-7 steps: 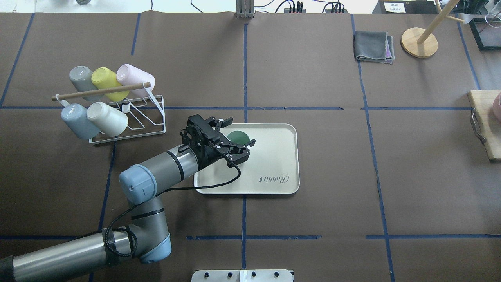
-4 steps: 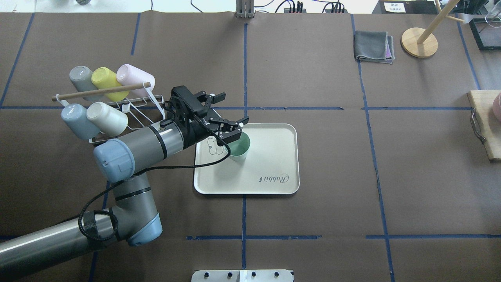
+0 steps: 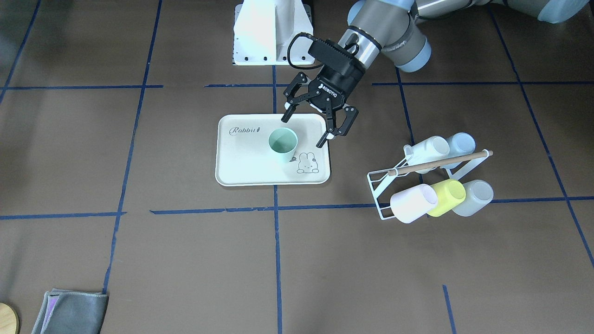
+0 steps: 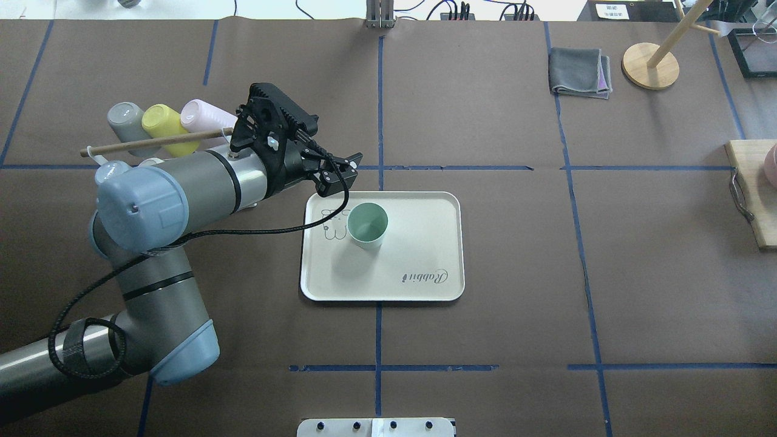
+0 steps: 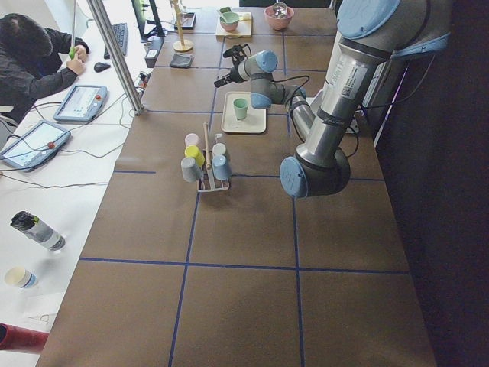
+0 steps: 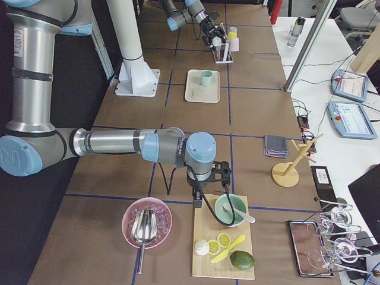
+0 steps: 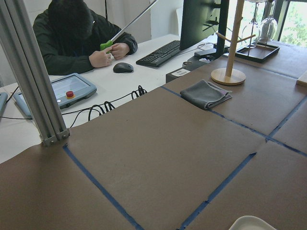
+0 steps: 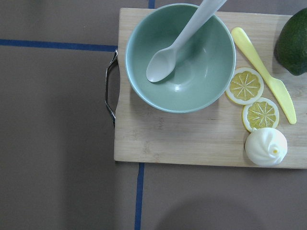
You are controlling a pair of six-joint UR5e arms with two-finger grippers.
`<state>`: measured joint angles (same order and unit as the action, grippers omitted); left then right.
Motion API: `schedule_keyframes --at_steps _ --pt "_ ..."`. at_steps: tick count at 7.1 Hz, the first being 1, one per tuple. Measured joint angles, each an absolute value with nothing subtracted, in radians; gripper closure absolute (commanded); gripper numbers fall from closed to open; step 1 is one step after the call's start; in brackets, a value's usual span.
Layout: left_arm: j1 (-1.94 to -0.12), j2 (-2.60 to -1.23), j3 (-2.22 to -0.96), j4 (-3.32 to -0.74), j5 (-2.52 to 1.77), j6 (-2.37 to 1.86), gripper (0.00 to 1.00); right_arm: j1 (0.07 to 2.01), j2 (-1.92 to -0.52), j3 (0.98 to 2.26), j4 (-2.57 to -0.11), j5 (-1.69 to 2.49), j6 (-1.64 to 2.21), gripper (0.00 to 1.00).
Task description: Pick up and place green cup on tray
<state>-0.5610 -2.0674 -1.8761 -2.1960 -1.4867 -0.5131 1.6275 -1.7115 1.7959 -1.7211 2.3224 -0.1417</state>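
The pale mint-green cup (image 3: 283, 144) stands upright on the cream tray (image 3: 246, 162), next to the bunny print. It also shows in the overhead view (image 4: 367, 224), on the left half of the tray (image 4: 419, 243). My left gripper (image 3: 305, 128) is open and empty. It hangs in the air over the tray's corner on the robot's side, apart from the cup. In the overhead view my left gripper (image 4: 340, 176) is just off the tray's far left corner. My right gripper shows only in the exterior right view (image 6: 209, 185), above a wooden board. It is open.
A white wire rack (image 3: 431, 181) holds several cups on their sides, among them a yellow-green cup (image 3: 445, 197) and a pale blue cup (image 3: 461, 141). My left arm passes over the rack. A grey cloth (image 4: 580, 71) and a wooden stand (image 4: 649, 65) lie far right. A green bowl (image 8: 180, 57) sits on the cutting board (image 8: 158, 143).
My left gripper was around the cup on the tray. It has since let go, risen and drawn back toward the rack. The cup stays upright on the tray.
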Motion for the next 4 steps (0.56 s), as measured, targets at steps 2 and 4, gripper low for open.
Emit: schedule_keyframes --at_steps 2,4 --pt "-0.658 -2.054 -1.914 -1.961 -1.708 -0.501 0.0 1.628 -1.713 1.796 -1.721 2.322 -0.15 0.0" --pt "-0.755 -2.048 -1.934 -1.786 -1.782 -0.318 0.0 1.628 -1.713 1.797 -1.721 2.322 -0.149 0.0"
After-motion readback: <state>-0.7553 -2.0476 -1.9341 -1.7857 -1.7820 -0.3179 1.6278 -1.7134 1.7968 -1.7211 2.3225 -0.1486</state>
